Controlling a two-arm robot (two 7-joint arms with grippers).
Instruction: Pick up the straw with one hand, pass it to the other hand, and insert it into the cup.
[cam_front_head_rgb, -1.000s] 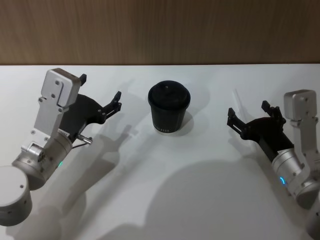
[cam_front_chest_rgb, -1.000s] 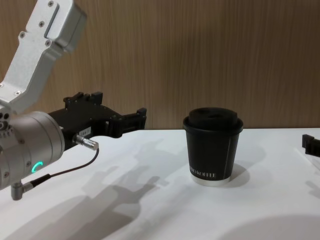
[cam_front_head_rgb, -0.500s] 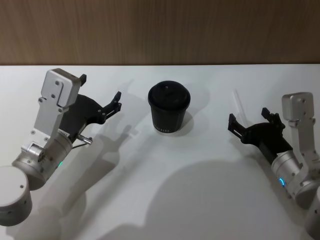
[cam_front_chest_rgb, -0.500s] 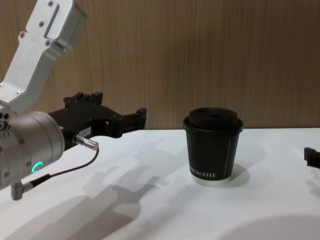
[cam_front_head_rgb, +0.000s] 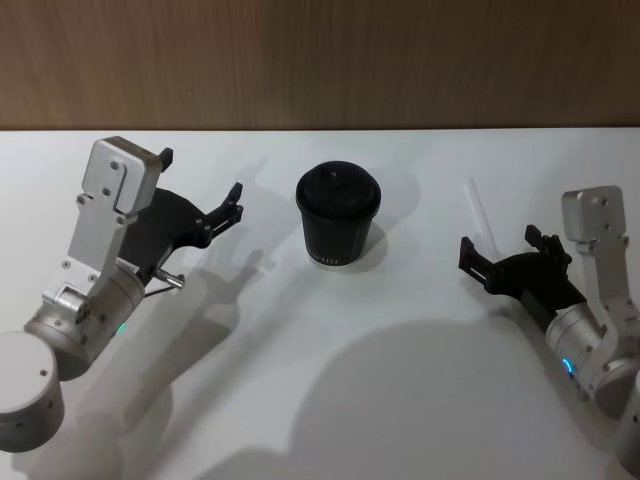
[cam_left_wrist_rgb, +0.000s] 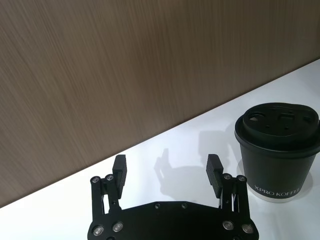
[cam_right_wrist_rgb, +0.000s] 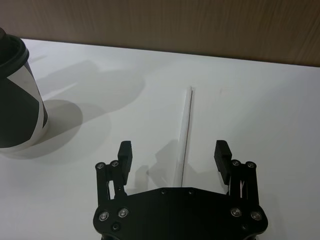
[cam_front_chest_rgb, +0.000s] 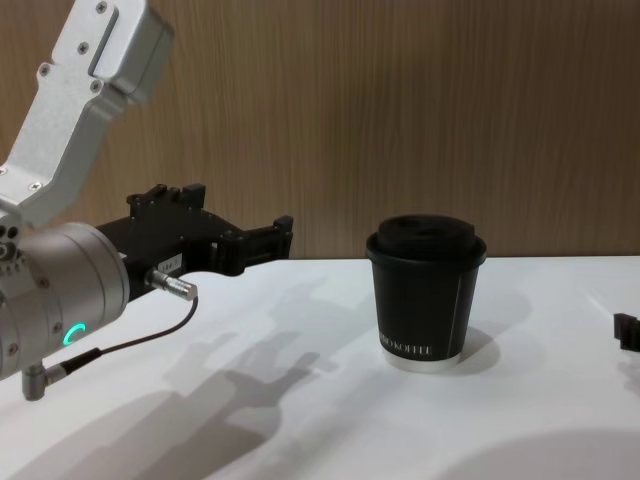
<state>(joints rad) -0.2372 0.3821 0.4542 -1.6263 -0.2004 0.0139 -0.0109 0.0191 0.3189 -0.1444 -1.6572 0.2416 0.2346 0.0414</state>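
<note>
Right gripper (cam_front_head_rgb: 500, 243) (cam_right_wrist_rgb: 173, 148): black, blocky, two short square-tipped fingers spread wide and gripping nothing; it sits low over the table, how low cannot be told.
Straw (cam_front_head_rgb: 480, 206) (cam_right_wrist_rgb: 186, 135): thin, straight and white, lying flat on the table. It runs forward from the gap between the right gripper's fingers, roughly midway between them, touching neither.
Cup (cam_front_head_rgb: 338, 215) (cam_front_chest_rgb: 427, 295): black paper, tapered, with a domed black top, small white lettering low on its side and a pale base rim. It stands upright, well off to the right gripper's left, and ahead and to the right of the left gripper.
Left gripper (cam_front_head_rgb: 202, 175) (cam_left_wrist_rgb: 167, 165): black, long-bodied, fingers parted and empty, held above the table and pointing toward the cup's side of the table, well short of the cup.
Left arm (cam_front_chest_rgb: 60, 280): silver metal with a thick cylindrical wrist, a glowing green ring (cam_front_chest_rgb: 73, 334) and a thin black cable (cam_front_chest_rgb: 130, 345) looping beneath it.
Table (cam_front_head_rgb: 320, 350): smooth matte white, carrying soft grey shadows of both arms.
Far edge: the table ends in a straight line at a brown wood-grain wall (cam_front_head_rgb: 320, 60); the straw's far tip stops short of that line, and the cup stands nearer to it than either gripper.
Open room: bare table lies between the cup and the right gripper, between the left gripper and the cup, and on both sides of the straw beyond the right gripper's fingers.
</note>
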